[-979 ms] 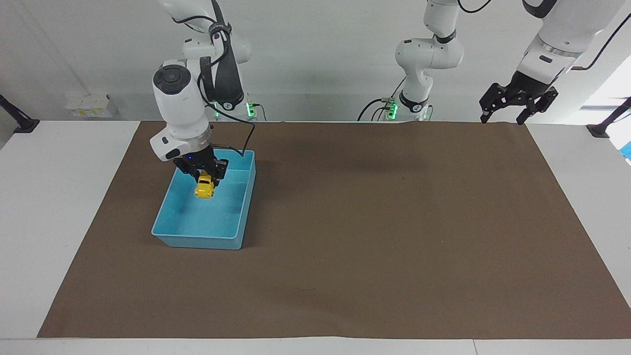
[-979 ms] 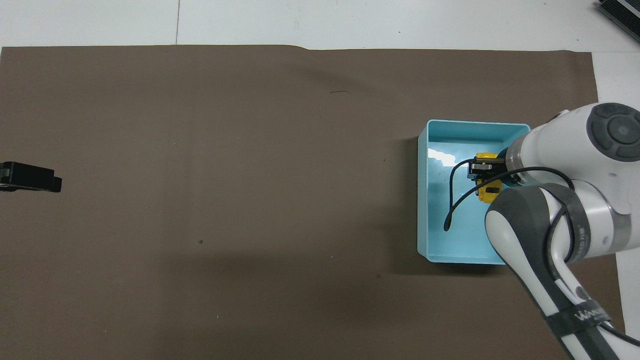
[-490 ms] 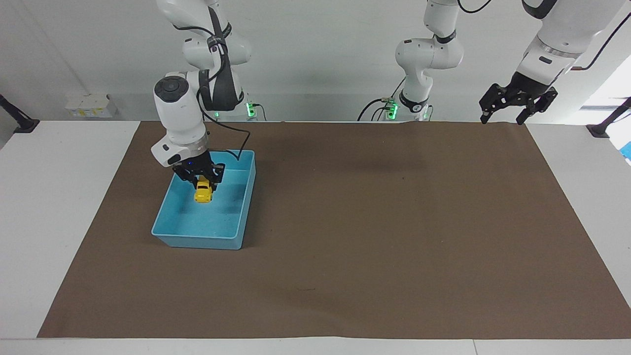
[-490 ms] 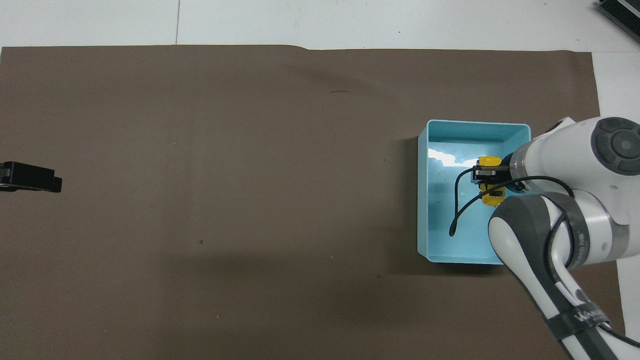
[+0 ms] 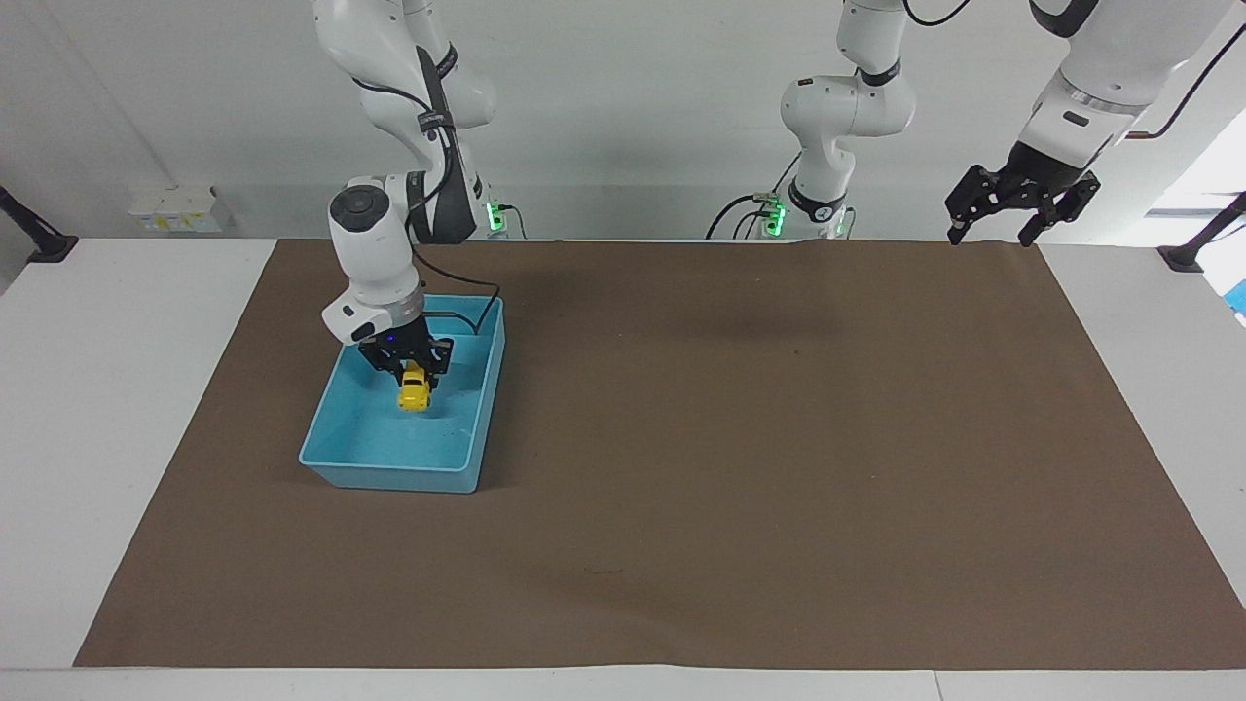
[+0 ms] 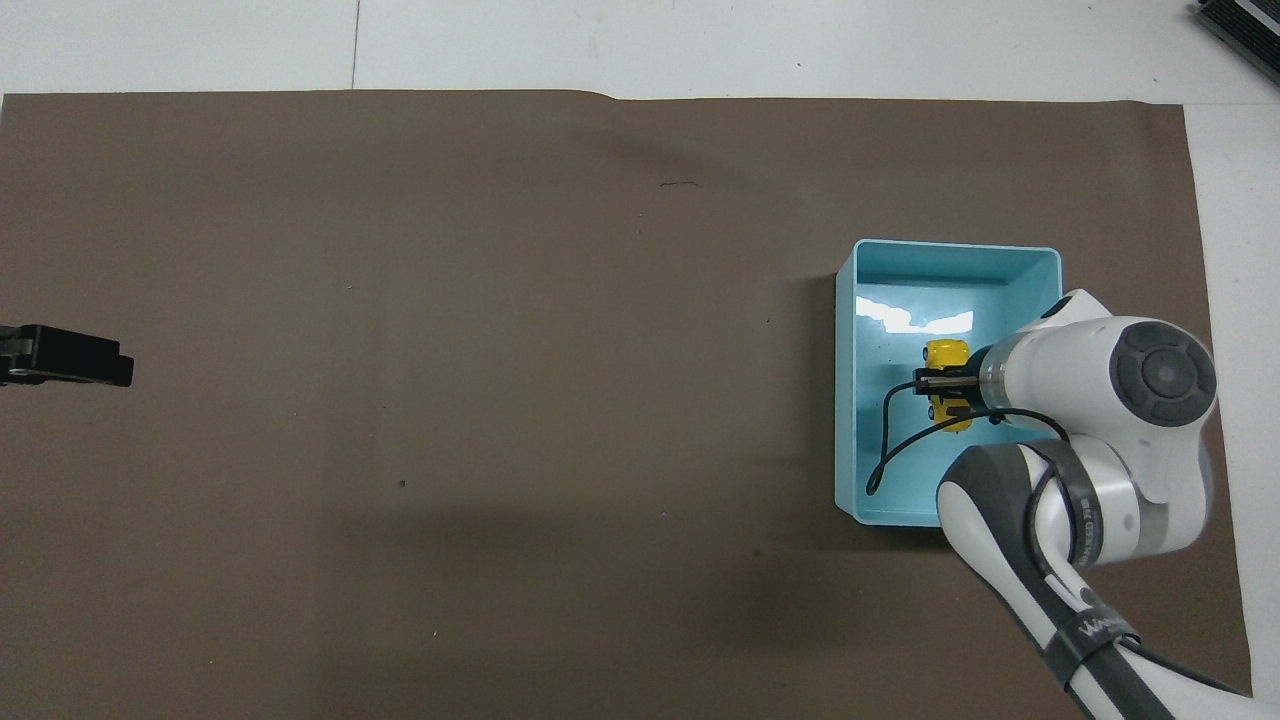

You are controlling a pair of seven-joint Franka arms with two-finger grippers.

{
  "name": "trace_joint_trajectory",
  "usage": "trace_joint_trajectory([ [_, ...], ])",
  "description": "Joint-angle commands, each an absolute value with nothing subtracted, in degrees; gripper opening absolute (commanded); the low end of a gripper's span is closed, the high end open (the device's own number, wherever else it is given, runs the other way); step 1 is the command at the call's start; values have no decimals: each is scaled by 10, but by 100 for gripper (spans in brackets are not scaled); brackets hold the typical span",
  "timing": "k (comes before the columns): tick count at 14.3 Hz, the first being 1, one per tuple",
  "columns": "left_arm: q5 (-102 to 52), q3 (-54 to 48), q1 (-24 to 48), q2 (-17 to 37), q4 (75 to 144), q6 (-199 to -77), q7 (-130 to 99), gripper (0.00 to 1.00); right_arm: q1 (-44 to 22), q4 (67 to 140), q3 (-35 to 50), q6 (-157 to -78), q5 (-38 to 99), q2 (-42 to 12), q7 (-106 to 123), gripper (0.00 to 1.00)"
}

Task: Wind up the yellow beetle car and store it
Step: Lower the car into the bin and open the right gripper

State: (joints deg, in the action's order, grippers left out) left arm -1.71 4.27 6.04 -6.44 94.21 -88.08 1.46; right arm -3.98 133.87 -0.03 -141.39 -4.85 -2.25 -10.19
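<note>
1. Bin (image 5: 336, 458) sits left of centre in the facing view, on the mat (image 5: 740, 467).
2. Car (image 5: 415, 390) is inside the bin, upper half.
3. Mat covers the table (image 5: 117, 409).

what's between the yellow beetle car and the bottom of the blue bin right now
Nothing visible. The right end effector is shut on the yellow beetle car inside the blue bin, and the bin floor under it is bare.
</note>
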Motion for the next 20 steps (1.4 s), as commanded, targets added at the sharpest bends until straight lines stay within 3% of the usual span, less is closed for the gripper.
trace_joint_trajectory([
  [1,-14,38,55,-72,946,-875,11,100,-30,1381,4,-1473,-28,-25,-73,0],
  [3,-14,39,55,-72,946,-875,10,100,-32,1390,4,-1489,-27,-34,-73,0],
  [4,-14,39,54,-72,946,-875,10,100,-36,1387,4,-1489,-26,-36,-76,26],
  [5,-14,39,54,-72,946,-875,10,100,-38,1383,4,-1486,-26,-40,-80,71],
  [6,-14,39,54,-72,946,-875,10,100,-37,1383,4,-1486,-27,-39,-76,100],
  [10,-14,39,54,-72,946,-875,11,100,-41,1345,5,-1432,-26,-19,-76,100],
  [20,-14,39,54,-72,946,-875,10,100,-20,1099,0,-1153,-38,-29,-72,100],
])
